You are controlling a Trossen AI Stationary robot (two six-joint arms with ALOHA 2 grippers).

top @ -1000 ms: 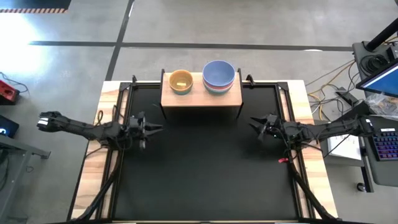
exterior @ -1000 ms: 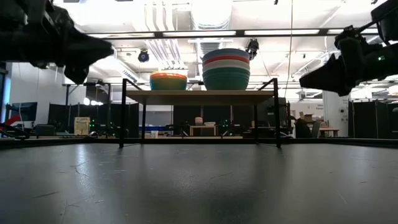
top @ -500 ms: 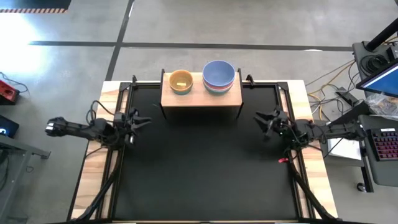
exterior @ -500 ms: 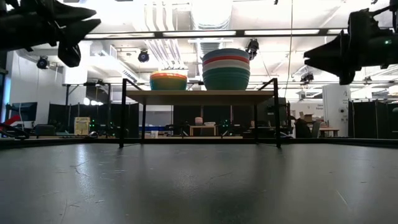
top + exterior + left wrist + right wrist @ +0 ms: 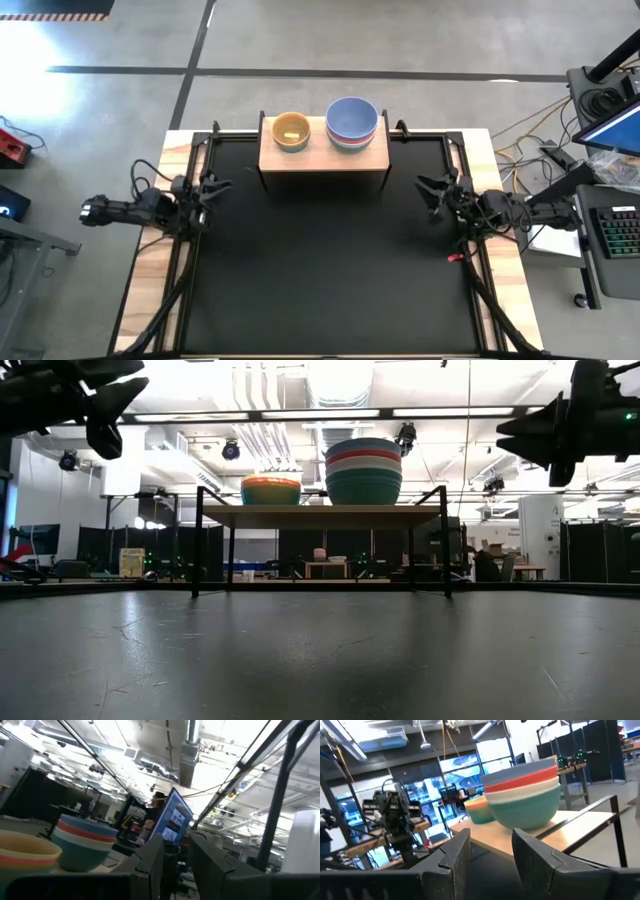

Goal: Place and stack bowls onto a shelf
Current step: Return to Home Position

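The light-wood shelf (image 5: 323,153) stands at the table's far edge on dark legs. It carries two stacks of bowls. The smaller stack (image 5: 291,131) has a yellow bowl on top. The larger stack (image 5: 351,122) has a periwinkle bowl over red, white and teal ones (image 5: 363,472). My left gripper (image 5: 215,187) hangs open above the table's left edge, with nothing between its fingers (image 5: 175,865). Above the right edge my right gripper (image 5: 428,190) is open too, and equally bare (image 5: 490,855). Both point toward the table's middle, tipped slightly upward.
The black tabletop (image 5: 320,270) spreads between the two arms, in front of the shelf. Dark frame rails (image 5: 185,270) run along the wooden side borders. A keyboard and screen (image 5: 615,215) sit beyond the right edge, with cables nearby.
Both arms have drawn back from the table's middle, the left gripper toward the left edge and the right gripper toward the right edge. Both have risen and tipped their fingers upward. The bowls and shelf have stayed put.
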